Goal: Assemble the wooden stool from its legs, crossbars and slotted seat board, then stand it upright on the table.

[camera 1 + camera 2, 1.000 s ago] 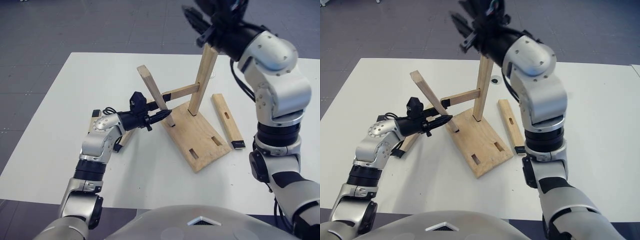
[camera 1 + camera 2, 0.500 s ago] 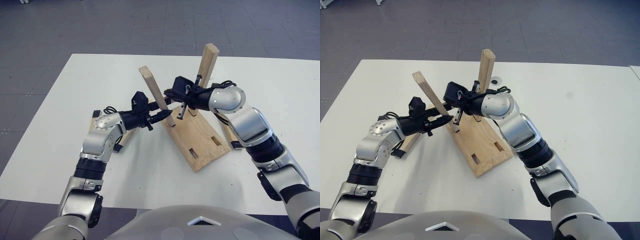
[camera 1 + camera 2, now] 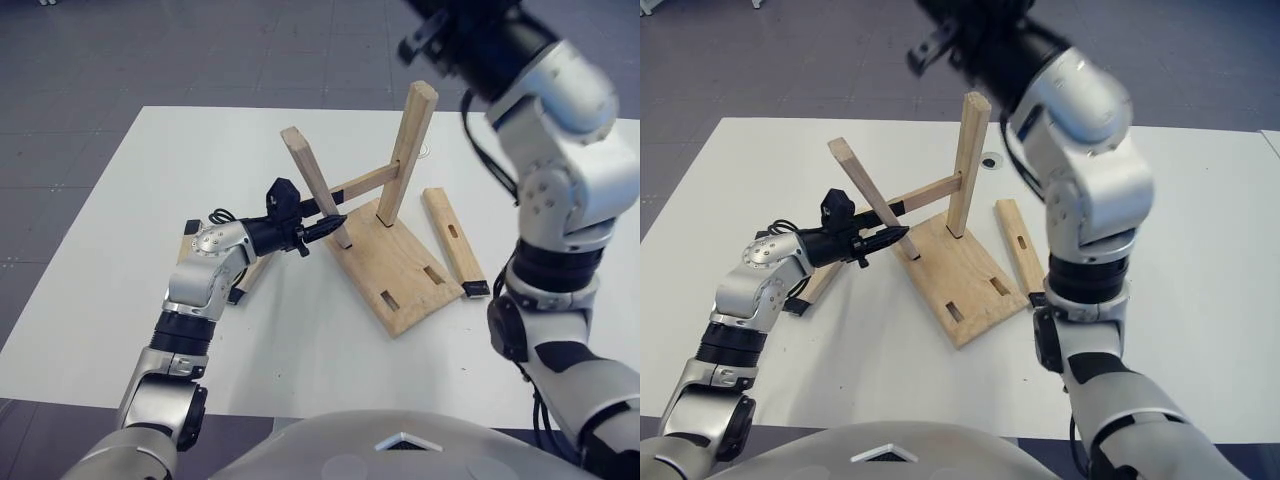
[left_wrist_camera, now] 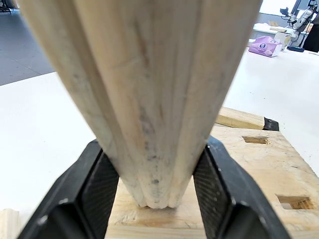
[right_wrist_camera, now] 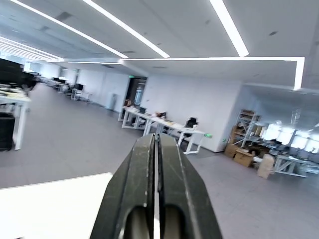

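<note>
The slotted seat board [image 3: 405, 278] lies flat mid-table. One leg [image 3: 410, 145] stands upright in it. A second leg [image 3: 312, 188] leans tilted at the board's left corner, joined to the upright one by a crossbar [image 3: 362, 184]. My left gripper [image 3: 332, 223] is shut on the tilted leg near its lower end; in the left wrist view its black fingers [image 4: 94, 186] press both sides of the wood above the board [image 4: 259, 164]. My right gripper [image 5: 155, 142] is shut on nothing, raised high above the upright leg and pointing away from the table.
A loose slotted leg [image 3: 452, 243] lies on the table right of the board. Another wooden piece [image 3: 188, 246] lies under my left forearm. A small round mark [image 3: 989, 160] sits behind the upright leg. Open white table lies in front and to the far left.
My right arm, which was down by the crossbar half a second ago, has swung back up high above the upright leg. The left gripper keeps hold of the tilted leg.
</note>
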Tool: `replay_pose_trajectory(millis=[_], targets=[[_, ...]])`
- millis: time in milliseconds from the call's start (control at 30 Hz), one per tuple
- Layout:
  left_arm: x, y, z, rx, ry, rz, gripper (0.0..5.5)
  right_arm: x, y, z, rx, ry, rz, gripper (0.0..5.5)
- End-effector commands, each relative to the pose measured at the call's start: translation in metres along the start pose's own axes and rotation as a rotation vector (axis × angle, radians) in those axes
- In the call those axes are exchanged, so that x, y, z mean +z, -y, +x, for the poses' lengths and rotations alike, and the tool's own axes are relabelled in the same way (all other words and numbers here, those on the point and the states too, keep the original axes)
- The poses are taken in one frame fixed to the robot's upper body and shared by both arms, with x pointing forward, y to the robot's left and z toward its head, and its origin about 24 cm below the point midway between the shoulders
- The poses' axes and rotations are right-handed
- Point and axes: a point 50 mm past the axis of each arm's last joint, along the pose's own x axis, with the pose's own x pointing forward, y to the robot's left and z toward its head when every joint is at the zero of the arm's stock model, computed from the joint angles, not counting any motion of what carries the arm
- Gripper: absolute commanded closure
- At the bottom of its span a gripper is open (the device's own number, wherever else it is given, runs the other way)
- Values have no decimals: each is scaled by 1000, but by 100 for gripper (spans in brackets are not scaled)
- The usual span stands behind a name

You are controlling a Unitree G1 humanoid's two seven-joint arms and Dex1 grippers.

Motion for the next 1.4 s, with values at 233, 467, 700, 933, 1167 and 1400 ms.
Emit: replay_pose_trajectory(millis=[233,467,700,933,1167,1400], targets=[[-44,-2,-16,74,-231,-48,345,-113,114,-49,-261,-497,-233,540],[-42,-2,-16,62,-234,-42,345,-177,87,-55,-113,-667,-318,540],[-41,-1,-12,39,-249,-34,345,-111,-41,-18,540,-166,-123,540],[-42,1,-9,51,-234,-39,345,-91,-63,-49,661,-180,-70,540],[-35,-3,-3,45,-255,23,345,-147,-28,-81,470,-501,-93,540],[-17,-7,4,60,-214,44,345,-187,-16,-124,407,-694,-55,540]])
